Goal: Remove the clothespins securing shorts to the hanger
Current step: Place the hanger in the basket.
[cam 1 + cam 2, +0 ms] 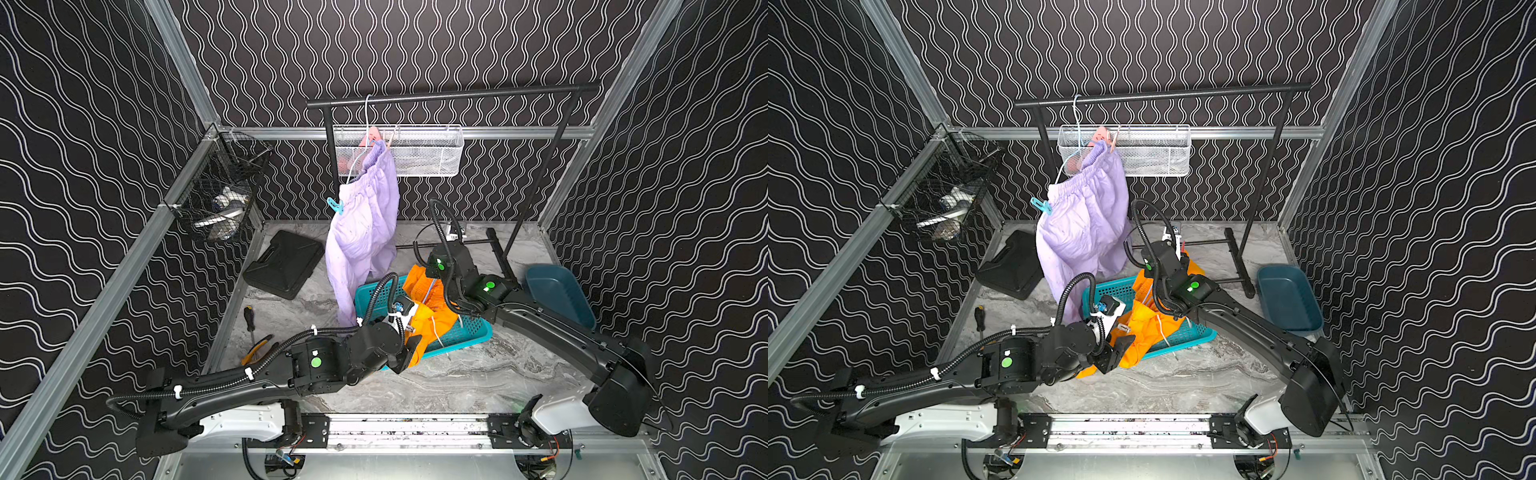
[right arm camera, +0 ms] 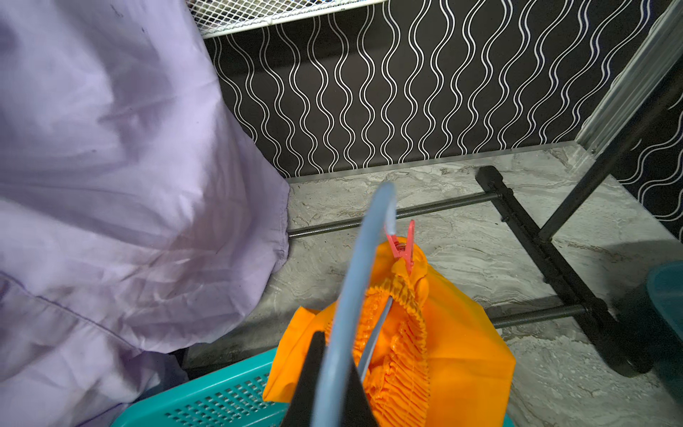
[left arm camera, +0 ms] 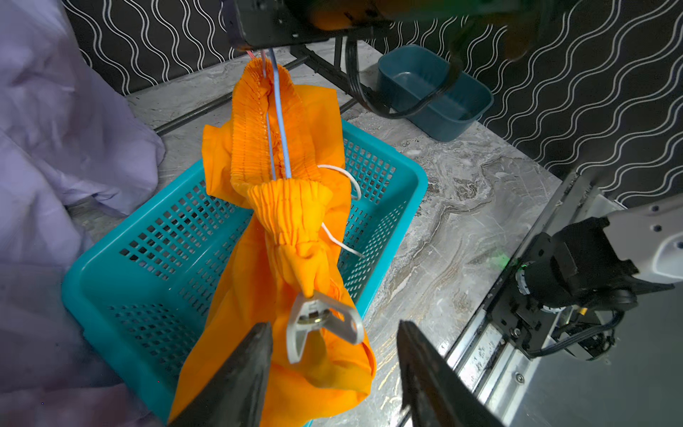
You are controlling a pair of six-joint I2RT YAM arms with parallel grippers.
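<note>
Orange shorts (image 3: 295, 229) held over the teal basket (image 3: 417, 177), on the hanger in my right gripper.
My left gripper (image 3: 332, 355) has its jaws apart, either side of the whitish clothespin (image 3: 321, 321) above the basket's near rim. My right gripper (image 2: 332, 384) is clamped on the blue hanger (image 2: 354, 281), and the red clothespin (image 2: 403, 247) grips the waistband beyond the basket.

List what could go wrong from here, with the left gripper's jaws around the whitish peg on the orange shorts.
1. The whitish clothespin hangs tilted, nearer one finger of the open left gripper; closing may pinch the orange shorts instead of its handles.
2. The right gripper holds only the thin blue hanger; a tug could twist it loose.
3. The red clothespin also clips the waistband, so the shorts would likely stay attached.
</note>
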